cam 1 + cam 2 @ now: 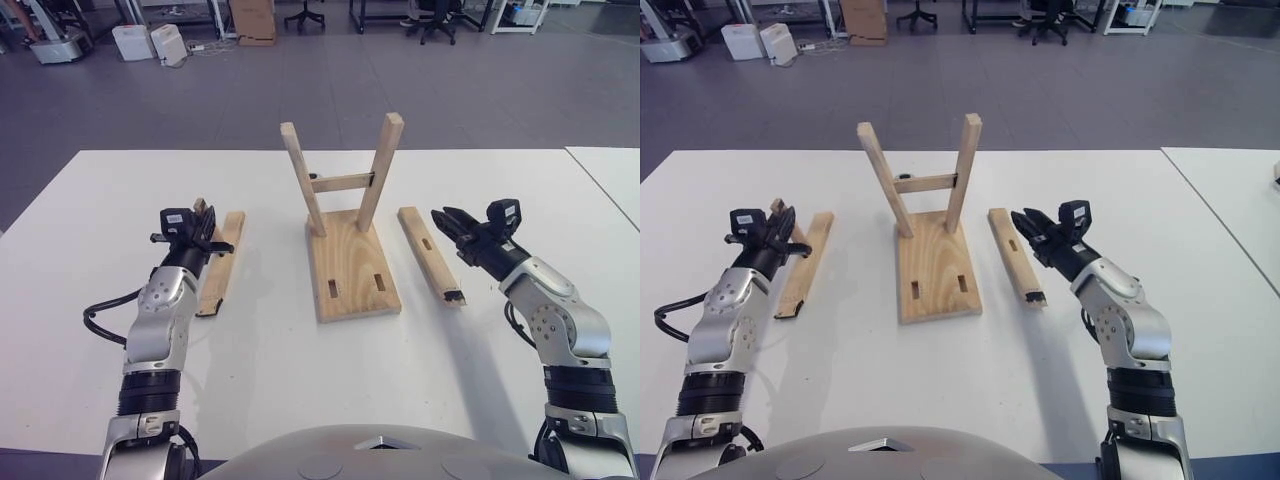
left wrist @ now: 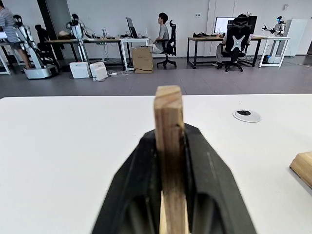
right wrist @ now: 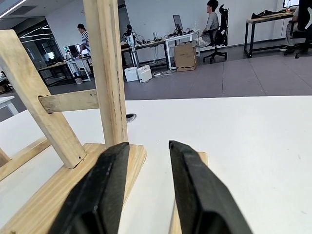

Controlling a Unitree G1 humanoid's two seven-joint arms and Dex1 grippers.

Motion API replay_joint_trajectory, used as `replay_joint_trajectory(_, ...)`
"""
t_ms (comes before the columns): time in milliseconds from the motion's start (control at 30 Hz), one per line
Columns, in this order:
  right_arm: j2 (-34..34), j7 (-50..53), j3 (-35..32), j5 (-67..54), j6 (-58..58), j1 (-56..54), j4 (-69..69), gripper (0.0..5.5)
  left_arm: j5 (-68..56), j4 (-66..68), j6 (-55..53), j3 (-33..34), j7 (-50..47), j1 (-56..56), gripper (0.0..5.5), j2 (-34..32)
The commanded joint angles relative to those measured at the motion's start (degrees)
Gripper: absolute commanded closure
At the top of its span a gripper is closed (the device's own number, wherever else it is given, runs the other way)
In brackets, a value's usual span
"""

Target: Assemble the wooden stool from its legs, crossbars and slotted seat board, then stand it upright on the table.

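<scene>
Seat board (image 1: 355, 265) sits mid-bench w/ two legs + a crossbar slotted in at its 12 o'clock end. My left hand (image 1: 207, 238) is pinching a stick (image 2: 169, 112) at 9 o'clock. Right hand (image 1: 445, 218) is spread over the loose leg (image 1: 430, 255) at 3. Wood's prob light and stiff, so I'd grab it mid-length.

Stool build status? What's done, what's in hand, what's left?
Done: two upright wooden legs sit in the flat slotted wooden seat board, joined by a short wooden crossbar.
In hand: the left gripper is shut on a small wooden bar; the right gripper is open by the loose right-hand wooden leg.
Left: two empty near slots, the two loose wooden legs, then standing it upright.
</scene>
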State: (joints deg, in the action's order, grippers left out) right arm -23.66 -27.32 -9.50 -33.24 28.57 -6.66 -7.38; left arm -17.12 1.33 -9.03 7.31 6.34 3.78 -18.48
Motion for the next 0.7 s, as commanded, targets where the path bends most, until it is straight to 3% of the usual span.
replay_joint_trajectory(33, -0.31, -0.05, -0.42, 1.15, -0.44, -1.95, -0.20, 3.99, 3.33, 7.24, -4.92, -2.19, 1.23, -6.99, 5.11, 0.78)
replay_joint_trajectory(167, 0.64, 0.70, -1.80, 1.05, -1.12, -3.41, 0.91, 3.99, 2.37, 2.36, -4.16, -0.02, 2.57, -2.23, 5.11, -1.45)
replay_joint_trajectory(233, 0.90, 0.74, -2.13, 1.12, -1.32, -3.54, 1.15, 3.99, 1.51, -0.23, -4.99, 0.89, 3.54, -0.67, 4.51, -2.34)
replay_joint_trajectory(467, 1.47, 0.31, -2.47, 1.99, -2.47, -3.74, 2.81, 3.99, -4.33, -7.38, -19.06, 3.84, 8.09, -1.05, 3.39, -5.22)
replay_joint_trajectory(567, 1.57, -0.28, -1.76, 2.54, -2.92, -3.68, 3.32, 3.99, -6.28, -9.17, -28.68, 3.36, 9.82, -2.43, 2.86, -7.23)
replay_joint_trajectory(700, 1.54, -0.79, -1.74, 2.83, -3.21, -3.37, 3.81, 3.99, -2.96, -8.71, -32.90, 0.92, 9.87, -3.86, 2.12, -8.91)
